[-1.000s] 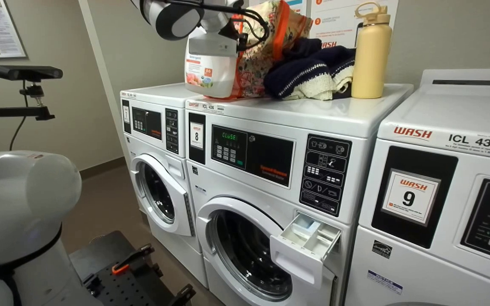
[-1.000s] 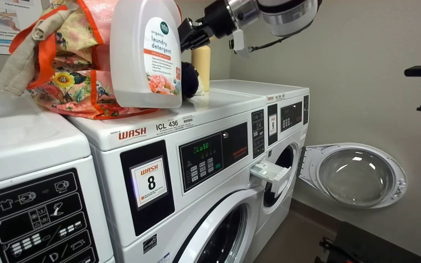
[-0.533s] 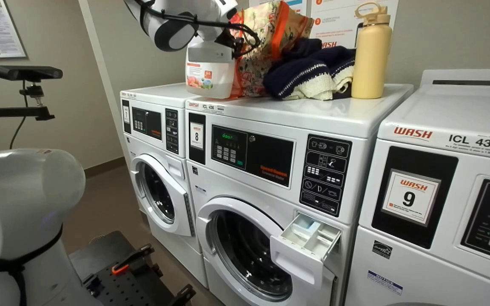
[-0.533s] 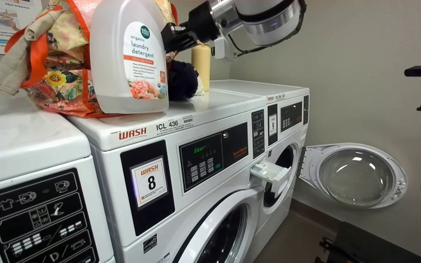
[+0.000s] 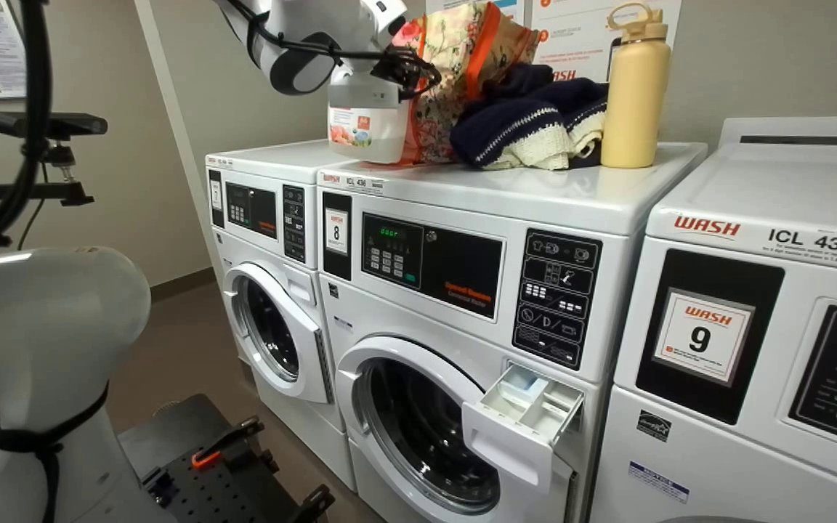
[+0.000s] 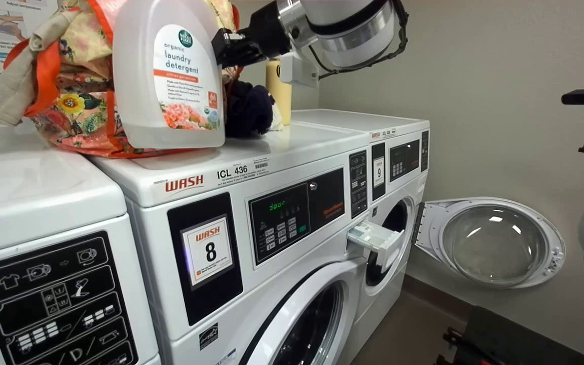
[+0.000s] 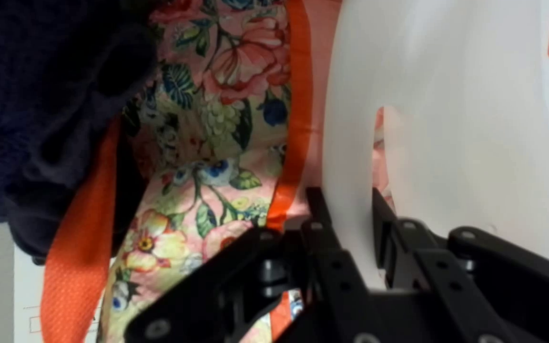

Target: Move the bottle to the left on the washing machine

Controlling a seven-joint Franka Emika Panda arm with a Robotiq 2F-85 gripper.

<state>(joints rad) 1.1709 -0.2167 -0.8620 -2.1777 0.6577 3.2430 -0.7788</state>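
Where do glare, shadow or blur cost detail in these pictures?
In an exterior view, bright glints on the glass of the wide-open door; in the wrist view, the dark knit cloth sinks toward black in its folds; in an exterior view, red print on the green-lit control panel smears, yet large label words on the detergent jug read clearly in an exterior view.

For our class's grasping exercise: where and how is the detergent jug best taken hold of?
Probably by the moulded handle of the detergent jug, from the side nearer the yellow bottle: the handle faces that way, a slim strip with an opening behind it to clasp through. The gripper straddles it; the floral bag sits close behind the jug.
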